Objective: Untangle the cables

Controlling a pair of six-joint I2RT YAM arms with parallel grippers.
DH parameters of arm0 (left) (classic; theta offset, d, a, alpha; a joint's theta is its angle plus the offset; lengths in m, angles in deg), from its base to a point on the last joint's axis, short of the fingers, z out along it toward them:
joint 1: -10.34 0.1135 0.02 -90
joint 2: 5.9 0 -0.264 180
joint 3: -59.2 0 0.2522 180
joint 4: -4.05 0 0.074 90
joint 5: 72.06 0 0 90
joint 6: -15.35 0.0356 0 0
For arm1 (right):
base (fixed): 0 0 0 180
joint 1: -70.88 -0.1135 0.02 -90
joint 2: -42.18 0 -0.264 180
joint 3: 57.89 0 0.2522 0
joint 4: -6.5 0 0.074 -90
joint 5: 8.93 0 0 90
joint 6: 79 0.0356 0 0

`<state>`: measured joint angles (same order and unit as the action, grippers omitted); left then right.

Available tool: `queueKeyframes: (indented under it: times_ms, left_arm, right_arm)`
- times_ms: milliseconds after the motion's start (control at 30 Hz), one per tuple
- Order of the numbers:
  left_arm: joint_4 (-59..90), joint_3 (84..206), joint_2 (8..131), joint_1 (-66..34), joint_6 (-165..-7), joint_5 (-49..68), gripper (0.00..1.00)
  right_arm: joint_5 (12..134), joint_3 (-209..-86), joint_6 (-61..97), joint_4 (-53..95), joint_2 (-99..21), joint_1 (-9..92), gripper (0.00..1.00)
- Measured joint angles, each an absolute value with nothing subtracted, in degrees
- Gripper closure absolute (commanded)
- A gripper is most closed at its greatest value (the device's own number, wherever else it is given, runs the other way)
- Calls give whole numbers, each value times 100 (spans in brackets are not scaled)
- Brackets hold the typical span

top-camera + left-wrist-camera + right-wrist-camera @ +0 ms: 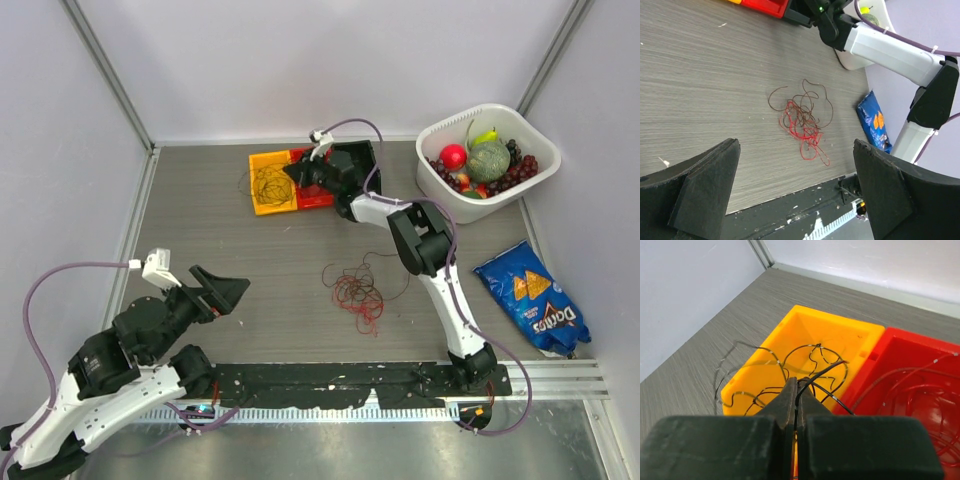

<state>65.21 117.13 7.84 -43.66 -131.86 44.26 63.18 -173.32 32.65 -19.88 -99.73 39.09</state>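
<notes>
Above the near left of the bench (200, 230), the left tool (228, 293) hangs with jaws wide apart, holding nothing. Mid-bench lies a tangle of red and dark cables (358, 290). Farther back, the right tool (796, 385) is pinched on a black cable (825, 371) over the yellow bin (860, 340). Red cables (920, 390) lie in the adjoining red bin (920, 347).

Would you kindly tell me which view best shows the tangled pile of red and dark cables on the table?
The left wrist view: the tangle sits central and unobstructed, with single red and dark strands distinguishable. The top external view shows it smaller, strands merging. The right wrist view does not show it.
</notes>
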Motion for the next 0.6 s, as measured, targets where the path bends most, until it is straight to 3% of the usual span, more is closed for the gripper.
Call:
queueKeyframes:
  times_ms: [233,433,600]
  left_arm:
    - [6459,11658,782,-4366,-13328,4376,0]
    - [6409,11658,832,-4366,-13337,4378,0]
    - [6361,11647,974,-4366,-13334,4358,0]
  right_arm:
    - [6530,-18062,2163,-228,-9687,3778,99]
    - [7212,-19756,1230,1394,-10275,3564,99]
    - [7656,-20246,791,2170,-10714,3354,99]
